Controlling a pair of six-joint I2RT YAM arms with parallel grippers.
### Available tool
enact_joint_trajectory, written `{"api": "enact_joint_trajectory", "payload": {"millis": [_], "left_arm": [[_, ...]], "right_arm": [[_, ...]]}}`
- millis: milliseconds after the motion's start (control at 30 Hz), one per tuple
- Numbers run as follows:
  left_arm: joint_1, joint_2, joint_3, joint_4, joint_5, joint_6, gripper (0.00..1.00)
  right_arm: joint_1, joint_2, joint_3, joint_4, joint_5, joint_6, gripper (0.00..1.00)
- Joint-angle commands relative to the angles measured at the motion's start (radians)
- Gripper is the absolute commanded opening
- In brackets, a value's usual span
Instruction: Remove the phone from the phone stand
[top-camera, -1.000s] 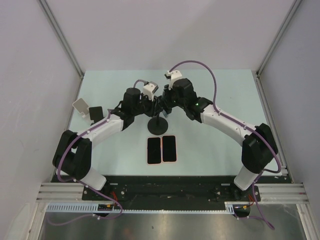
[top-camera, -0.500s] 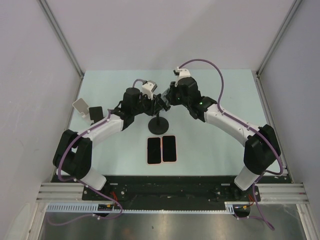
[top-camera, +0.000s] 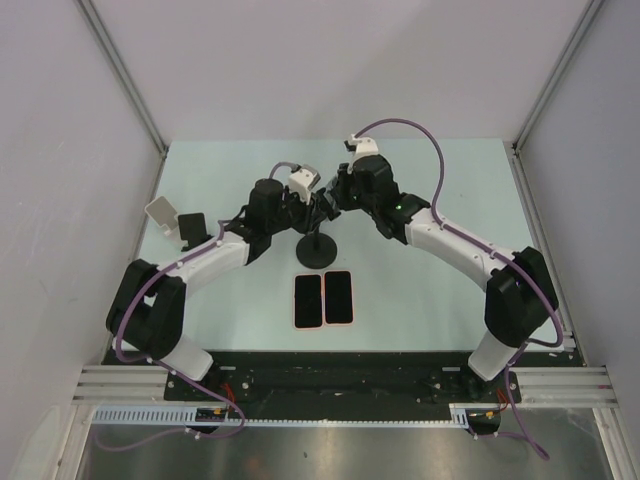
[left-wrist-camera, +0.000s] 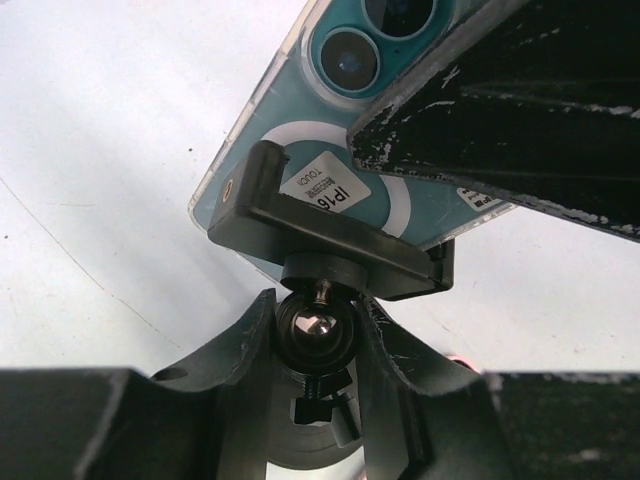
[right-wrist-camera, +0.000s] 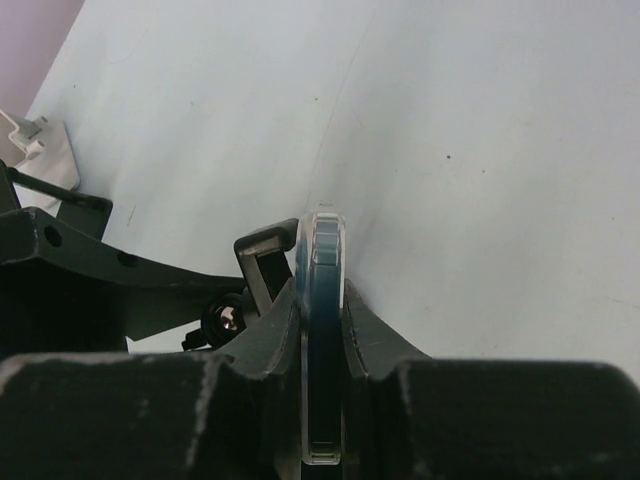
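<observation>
The right end effector (right-wrist-camera: 322, 300) is pinching the teal, clear-cased phone (left-wrist-camera: 290, 125) edgewise between its fingers while the left end effector (left-wrist-camera: 315, 322) is clamping the phone stand (left-wrist-camera: 330, 245).

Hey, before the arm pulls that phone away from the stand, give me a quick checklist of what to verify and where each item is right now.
1. Right hand shut on the phone: ok, the phone's edge is pinched between both fingers.
2. Left hand bracing the stand: ok, it is shut around the ball joint just under the clamp.
3. Phone out of the clamp: ok, its edges are free of the clamp's jaws.
4. Stand's base flat on the table: cannot tell from above.
5. Two spare phones out of the pull path: probably ok, they lie flat in front of the base.
</observation>
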Motion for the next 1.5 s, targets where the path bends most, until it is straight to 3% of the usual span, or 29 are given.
{"api": "enact_joint_trajectory", "payload": {"millis": [0,333,567,867,1067,1467], "left_arm": [[0.006,-0.014,-0.007,0.003,-0.043,0.078,0.00],[0.003,0.003,0.001,0.002,-0.017,0.081,0.00],[0.003,0.008,-0.001,0.002,-0.043,0.090,0.00],[0.047,-0.046,-0.009,0.002,-0.159,0.057,0.00],[0.231,-0.067,0.025,0.002,-0.247,-0.017,0.00],[0.440,0.147,0.266,0.006,-0.460,0.014,0.01]], "right_arm": [[0.005,0.012,0.051,0.135,0.043,-0.029,0.00],[-0.020,0.066,0.051,0.419,0.011,-0.053,0.00],[-0.066,0.059,0.050,0.484,-0.001,-0.081,0.00],[-0.096,-0.144,-0.053,0.292,0.062,-0.162,0.00],[-0.109,-0.337,-0.185,0.136,0.076,-0.184,0.00],[-0.109,-0.632,-0.312,-0.116,0.083,-0.208,0.00]]}}
